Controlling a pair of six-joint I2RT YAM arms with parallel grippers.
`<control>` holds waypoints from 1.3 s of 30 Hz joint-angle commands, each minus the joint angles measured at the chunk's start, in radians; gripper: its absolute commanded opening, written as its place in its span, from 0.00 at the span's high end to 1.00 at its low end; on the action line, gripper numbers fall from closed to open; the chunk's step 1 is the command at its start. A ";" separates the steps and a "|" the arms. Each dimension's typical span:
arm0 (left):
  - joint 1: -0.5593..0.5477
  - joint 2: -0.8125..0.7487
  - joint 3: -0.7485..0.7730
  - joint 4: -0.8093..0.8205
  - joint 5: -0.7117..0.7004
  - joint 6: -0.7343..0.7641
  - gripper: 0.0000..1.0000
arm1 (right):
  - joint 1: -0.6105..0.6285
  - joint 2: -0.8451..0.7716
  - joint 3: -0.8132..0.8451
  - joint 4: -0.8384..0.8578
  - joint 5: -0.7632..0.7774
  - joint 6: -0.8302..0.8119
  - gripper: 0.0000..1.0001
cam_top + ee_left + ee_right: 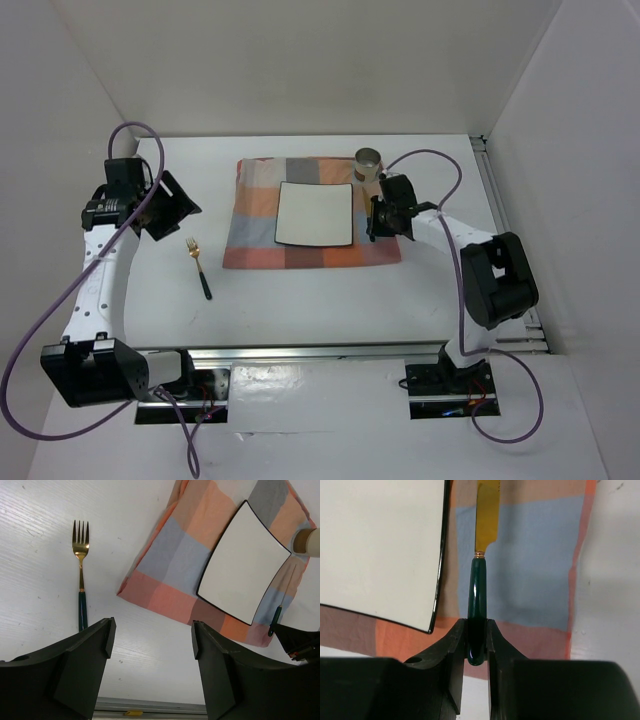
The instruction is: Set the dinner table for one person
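On the white dinner table (330, 300) lies an orange-and-blue-grey checked cloth (250, 215) with a white square plate (314, 214) on it. My right gripper (477, 630) is shut on the dark green handle of a gold-bladed knife (479, 587), held over the cloth just right of the plate (380, 545). A gold fork with a green handle (199, 267) lies on the table left of the cloth; it also shows in the left wrist view (81, 565). My left gripper (150, 637) is open and empty above the table at the far left. A cup (369, 161) stands at the cloth's far right corner.
Metal rails run along the table's near edge (320, 352) and right edge (495, 190). White walls close in the back and both sides. Purple cables loop from both arms.
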 commanded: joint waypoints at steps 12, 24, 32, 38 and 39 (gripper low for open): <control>-0.011 0.025 0.010 0.024 -0.052 0.023 0.17 | -0.032 0.112 0.080 0.083 -0.007 0.022 1.00; -0.031 0.066 -0.142 0.027 -0.215 -0.018 0.17 | -0.032 0.044 0.080 0.051 0.015 0.033 0.27; -0.031 0.158 -0.272 0.141 -0.235 -0.009 0.29 | -0.023 -0.112 0.080 -0.014 0.010 0.051 0.21; -0.031 0.252 -0.311 0.173 -0.235 -0.047 0.31 | -0.023 -0.198 0.115 -0.070 -0.002 0.051 0.19; -0.031 0.252 -0.325 0.182 -0.224 -0.047 0.31 | -0.023 -0.207 0.125 -0.070 0.007 0.051 0.19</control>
